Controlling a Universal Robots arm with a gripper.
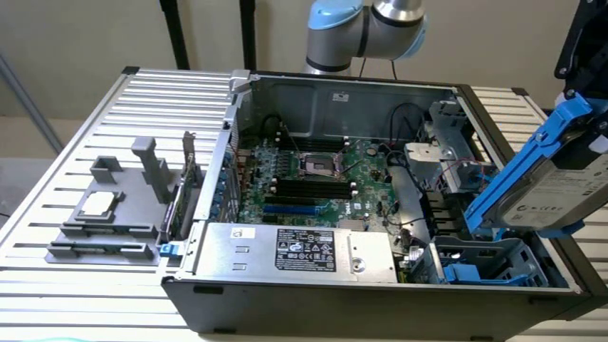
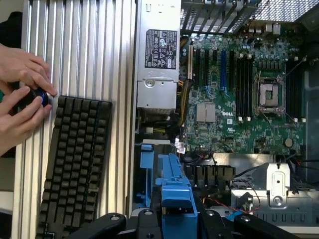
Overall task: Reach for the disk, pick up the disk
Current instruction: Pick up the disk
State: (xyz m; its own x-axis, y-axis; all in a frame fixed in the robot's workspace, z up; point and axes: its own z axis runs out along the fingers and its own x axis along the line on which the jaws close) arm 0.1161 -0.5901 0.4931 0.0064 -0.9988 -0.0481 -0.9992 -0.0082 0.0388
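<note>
The disk (image 1: 560, 191) hangs tilted above the open computer case (image 1: 285, 299) at the exterior view's right, clear of its blue bay (image 1: 485, 267). The pincer (image 2: 177, 211) grips its blue bracket. Pick-up looks done; a steady hold matters now.

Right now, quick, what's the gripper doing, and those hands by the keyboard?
Gripper: jaws shut on the disk, lifted clear of the computer case.
Person's hands: together around a small dark object; what it is cannot be told.

Exterior view high, angled down, wrist view overhead and close, both sharing the motherboard (image 1: 314, 178).
</note>
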